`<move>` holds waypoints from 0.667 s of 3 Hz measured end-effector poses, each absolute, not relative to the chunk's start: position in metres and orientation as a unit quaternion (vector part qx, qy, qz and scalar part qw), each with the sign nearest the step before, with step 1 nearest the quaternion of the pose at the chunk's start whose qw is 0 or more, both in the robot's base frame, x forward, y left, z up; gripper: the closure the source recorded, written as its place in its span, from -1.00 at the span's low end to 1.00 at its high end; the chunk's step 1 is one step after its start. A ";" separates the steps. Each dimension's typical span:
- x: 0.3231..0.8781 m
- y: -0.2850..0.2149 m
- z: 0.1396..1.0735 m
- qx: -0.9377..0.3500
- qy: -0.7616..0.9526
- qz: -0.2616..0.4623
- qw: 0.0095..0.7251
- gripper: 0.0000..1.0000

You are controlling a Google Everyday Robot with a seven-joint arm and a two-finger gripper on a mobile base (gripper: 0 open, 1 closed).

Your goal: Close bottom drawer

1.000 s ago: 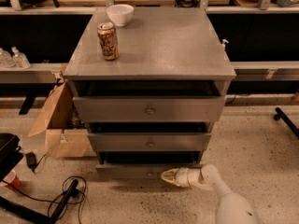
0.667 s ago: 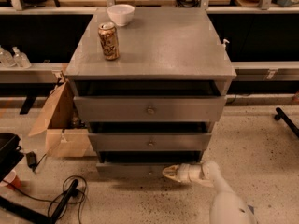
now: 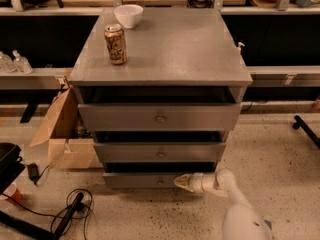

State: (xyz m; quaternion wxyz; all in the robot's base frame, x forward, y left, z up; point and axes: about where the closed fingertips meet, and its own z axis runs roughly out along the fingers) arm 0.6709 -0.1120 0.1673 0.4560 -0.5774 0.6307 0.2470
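The white arm's pale-tipped gripper [image 3: 183,182] sits against the front of the grey-painted wooden bottom drawer [image 3: 135,180], the lowest of 3, which is slightly pulled out. The gripper is shut.

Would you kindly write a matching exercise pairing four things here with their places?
1. white bowl
2. can
3. gripper
4. cardboard box

A. on the floor beside the cabinet
B. at the bottom drawer front
C. cabinet top, back left corner
D. cabinet top, in front of the white bowl

Pairs: 1-C, 2-D, 3-B, 4-A
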 end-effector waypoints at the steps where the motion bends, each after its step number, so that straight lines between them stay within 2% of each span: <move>1: 0.683 -0.113 0.173 -0.577 0.630 0.242 0.461 1.00; 2: 0.700 -0.114 0.181 -0.578 0.629 0.238 0.462 1.00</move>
